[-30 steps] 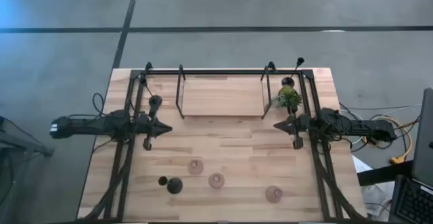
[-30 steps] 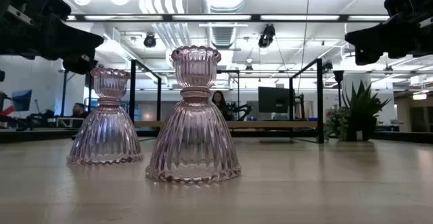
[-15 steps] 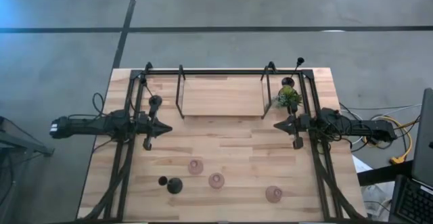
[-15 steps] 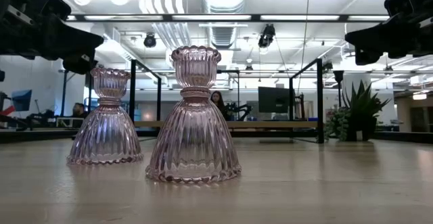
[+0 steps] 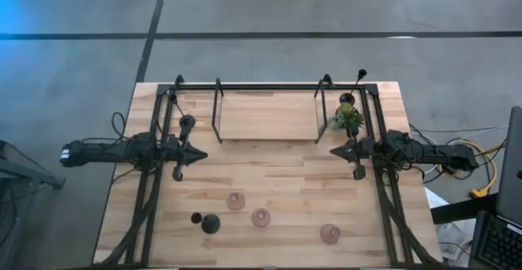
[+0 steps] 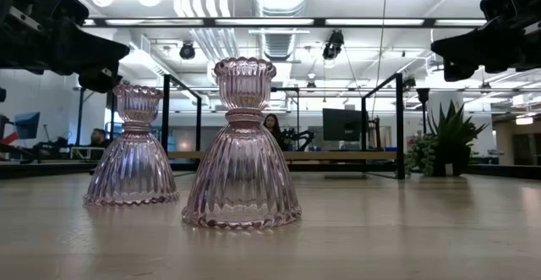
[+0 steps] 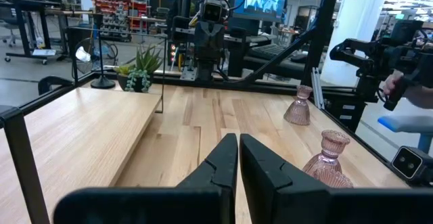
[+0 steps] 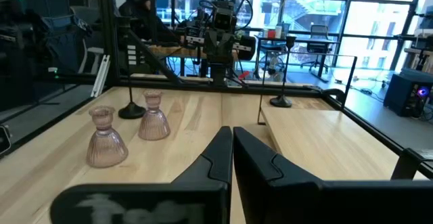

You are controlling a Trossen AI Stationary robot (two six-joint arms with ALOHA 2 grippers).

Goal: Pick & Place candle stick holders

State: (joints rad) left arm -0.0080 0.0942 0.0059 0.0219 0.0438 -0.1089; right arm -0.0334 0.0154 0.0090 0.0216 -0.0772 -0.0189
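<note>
Three pinkish glass candle stick holders (image 5: 236, 200) (image 5: 260, 217) (image 5: 329, 234) stand on their wide bases on the near half of the wooden table. Two of them (image 6: 133, 157) (image 6: 243, 153) fill the low view. A black thin-stemmed holder (image 5: 210, 223) stands at the near left, another (image 5: 187, 121) is by my left arm, and another (image 5: 347, 99) is beside the plant. My left gripper (image 5: 198, 154) (image 7: 238, 149) hovers shut and level at the table's left. My right gripper (image 5: 333, 151) (image 8: 228, 143) hovers shut at the right, facing it. Neither touches anything.
A black metal rack frame (image 5: 269, 86) with a raised wooden shelf (image 5: 267, 117) spans the table's far half. A small green plant (image 5: 348, 118) stands at its right end. Bare wood lies between the two grippers. People sit in the room beyond the table.
</note>
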